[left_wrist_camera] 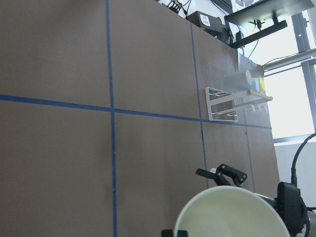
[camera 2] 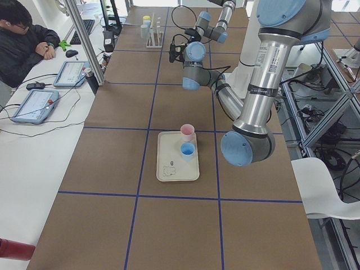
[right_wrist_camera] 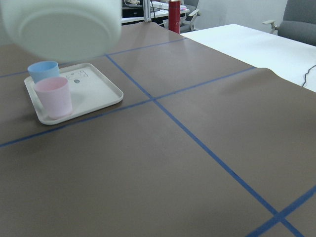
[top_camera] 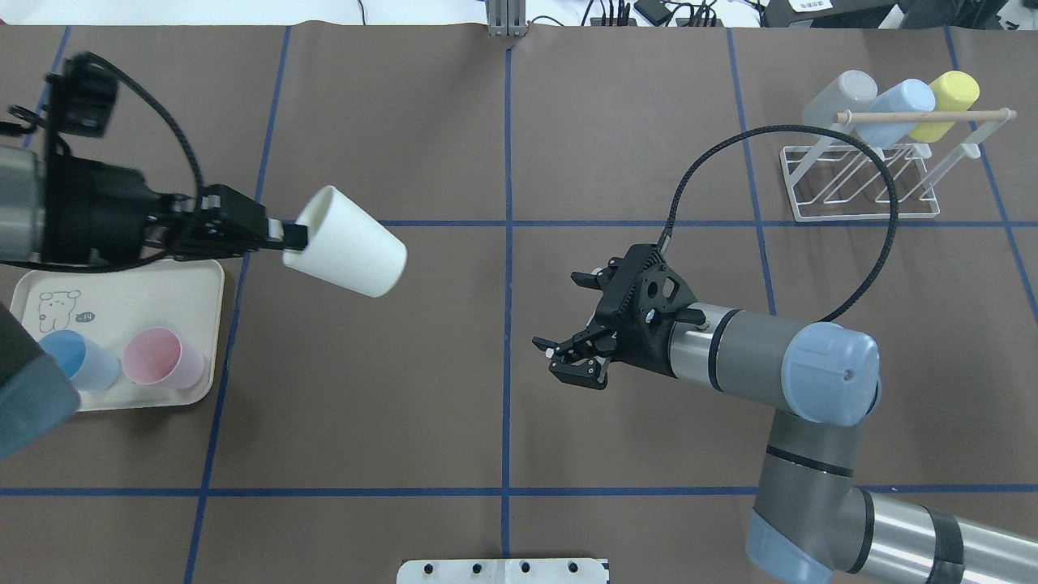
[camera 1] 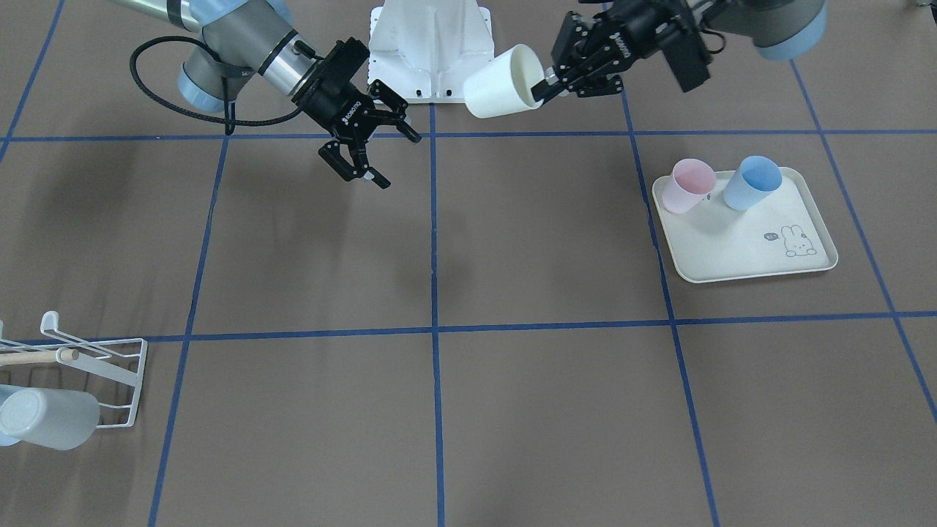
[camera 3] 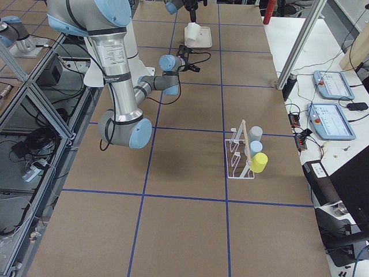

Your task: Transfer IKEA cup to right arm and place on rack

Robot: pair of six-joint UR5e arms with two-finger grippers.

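Cup: the white IKEA cup [top_camera: 349,253] hangs in the air above the bench, tipped on its side, with its base pointing toward the bench's middle and its mouth at the left gripper.
Left gripper: the left gripper [top_camera: 290,236] pinches the cup's rim, one finger inside the mouth and one outside.
Left arm: reaches out level over the near edge of the tray [top_camera: 122,304].
Right gripper: the right gripper [top_camera: 559,320] is spread wide and empty, facing the cup and well apart from it.
Right arm: elbow bent, forearm stretched toward the centre line.
Rack: the rack [top_camera: 859,217] stands at the far right, with a grey cup [top_camera: 843,93], a light-blue cup [top_camera: 896,101] and a yellow cup [top_camera: 949,97] hung behind its dowel [top_camera: 924,117].
Tray: holds a pink cup [top_camera: 162,357] and a blue cup [top_camera: 77,361], both upright.
Bench: the brown bench [top_camera: 649,122] is crossed by blue tape lines [top_camera: 508,324].
Room: a person [camera 2: 19,39] sits at a white side table with tablets.
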